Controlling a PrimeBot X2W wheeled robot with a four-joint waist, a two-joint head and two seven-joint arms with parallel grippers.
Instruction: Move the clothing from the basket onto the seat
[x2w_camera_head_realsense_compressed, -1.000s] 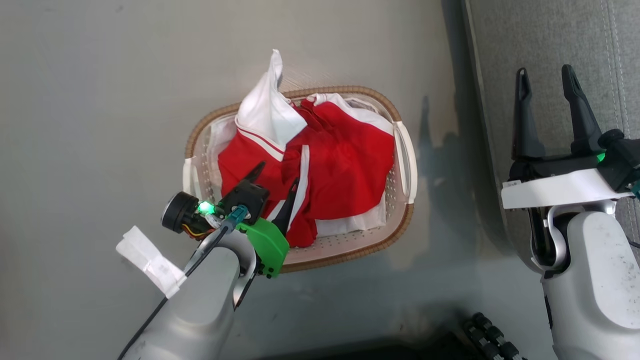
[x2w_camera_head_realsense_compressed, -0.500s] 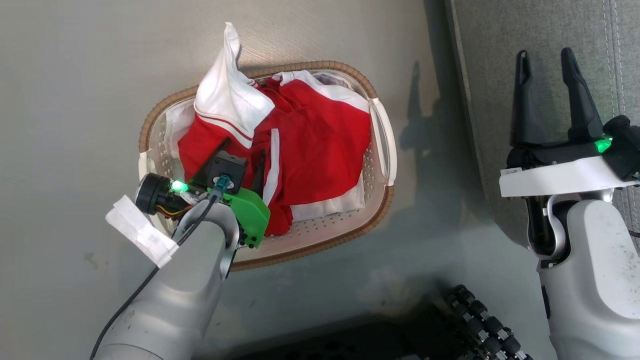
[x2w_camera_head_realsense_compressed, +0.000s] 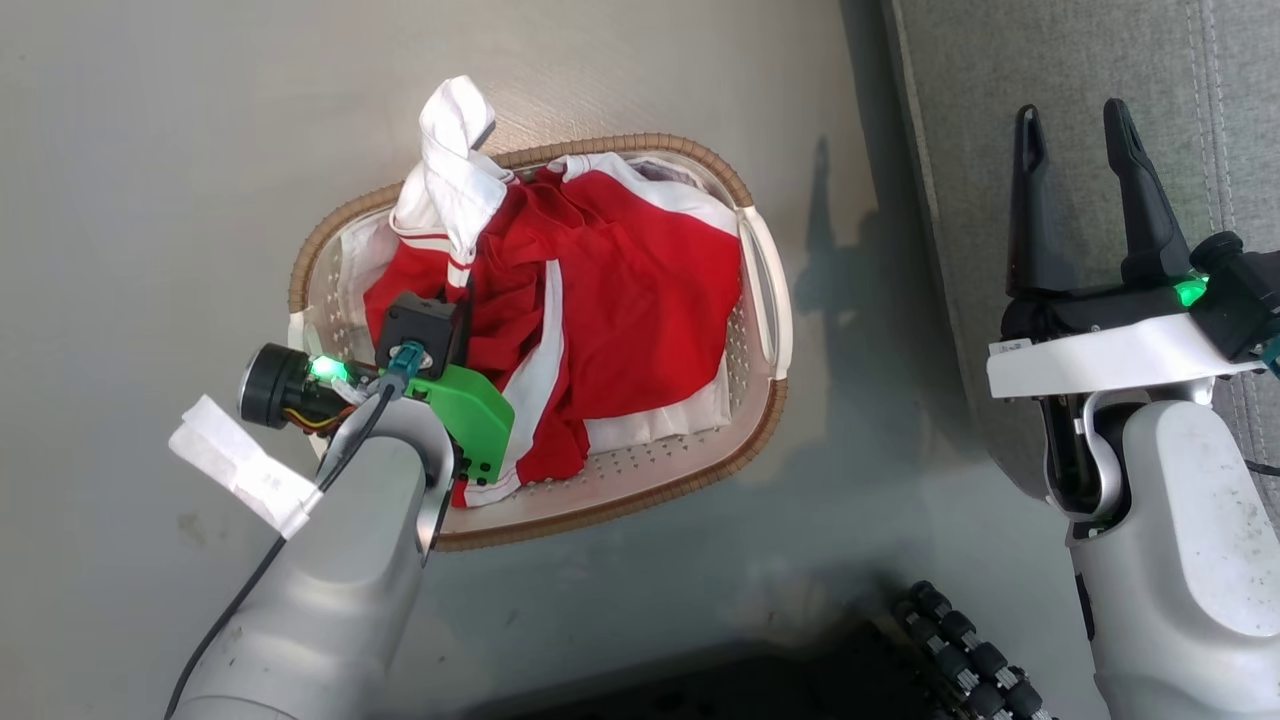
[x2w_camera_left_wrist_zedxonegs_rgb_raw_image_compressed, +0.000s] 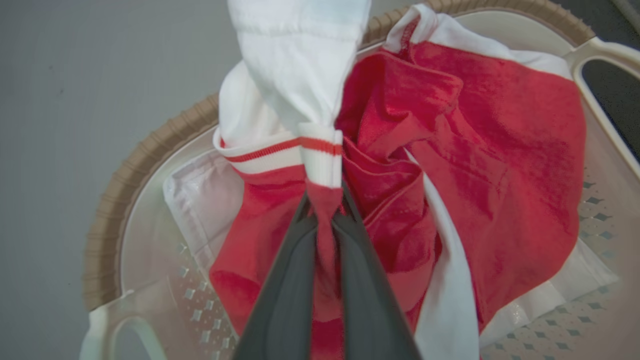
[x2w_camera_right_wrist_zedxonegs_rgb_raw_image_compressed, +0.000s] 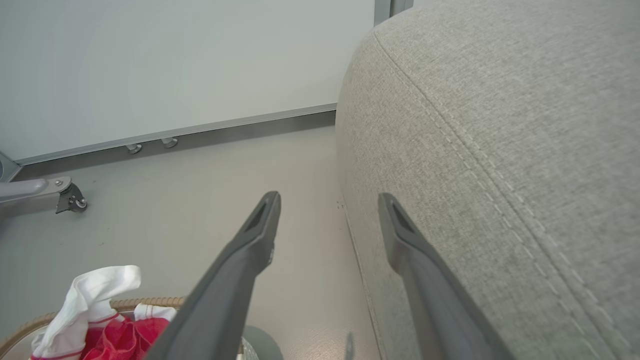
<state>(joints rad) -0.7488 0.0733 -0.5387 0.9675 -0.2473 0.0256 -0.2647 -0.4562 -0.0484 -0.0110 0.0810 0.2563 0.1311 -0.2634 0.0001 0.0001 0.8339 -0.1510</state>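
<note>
Red clothing (x2w_camera_head_realsense_compressed: 620, 300) all lies heaped in the basket (x2w_camera_head_realsense_compressed: 640, 492), so nothing is moved yet; none shows on the seat (x2w_camera_head_realsense_compressed: 960, 80) beside the basket. Your left gripper (x2w_camera_left_wrist_zedxonegs_rgb_raw_image_compressed: 325, 200) is pinched tight on a red fold over the basket. Your right gripper (x2w_camera_head_realsense_compressed: 1070, 130), beyond the basket, is spread wide and holds nothing.

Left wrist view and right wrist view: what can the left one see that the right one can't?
Left wrist view: the left gripper, two dark fingers shut on a fold of the thin red-and-white striped sports clothing, and the holes in the floor of the oval white plastic basket. Right wrist view: the right gripper, open, by the large grey fabric sofa seat, plus a small metal caster wheel. Both: the clothing bunched in the brown-rimmed basket on the pale grey floor.
</note>
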